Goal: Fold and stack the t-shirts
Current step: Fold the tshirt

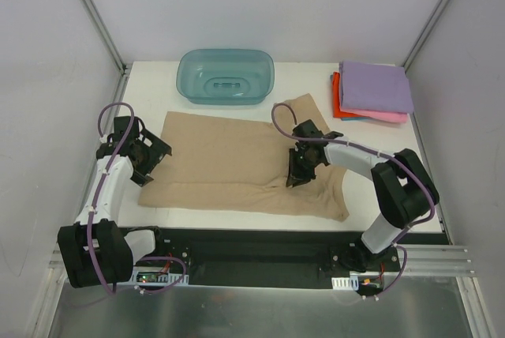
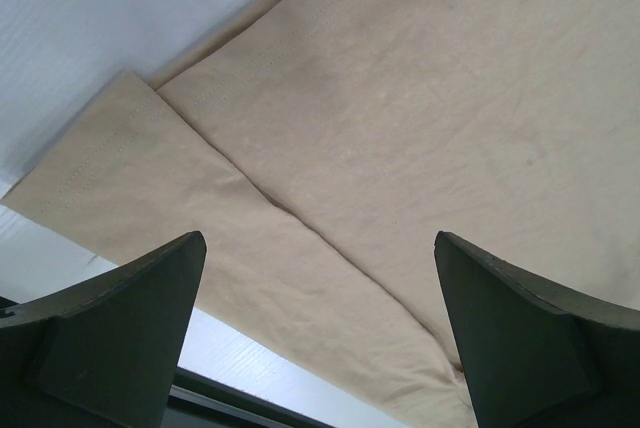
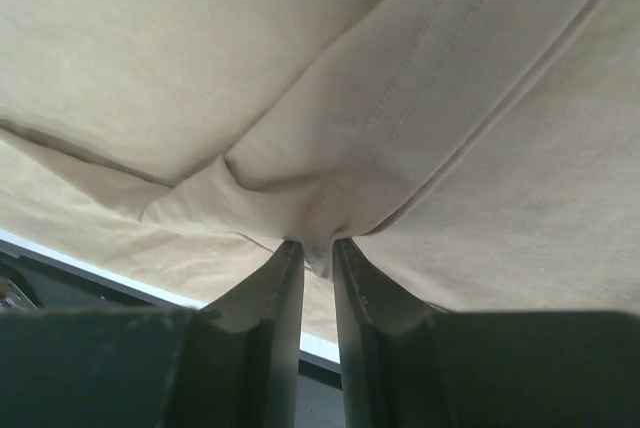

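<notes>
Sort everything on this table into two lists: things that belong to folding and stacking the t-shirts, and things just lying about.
Belongs to the job: tan t-shirt; lilac t-shirt, pink t-shirt and red-orange t-shirt, stacked.
Just lying about: teal plastic tub.

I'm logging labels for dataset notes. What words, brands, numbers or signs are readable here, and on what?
No text can be read in any view.
The tan t-shirt: plain cloth, no print or tag showing.
The folded shirts and teal tub: no markings visible.
The white tag at the right arm's base: too small to read.
The circuit board at the left arm's base: too small to read.
</notes>
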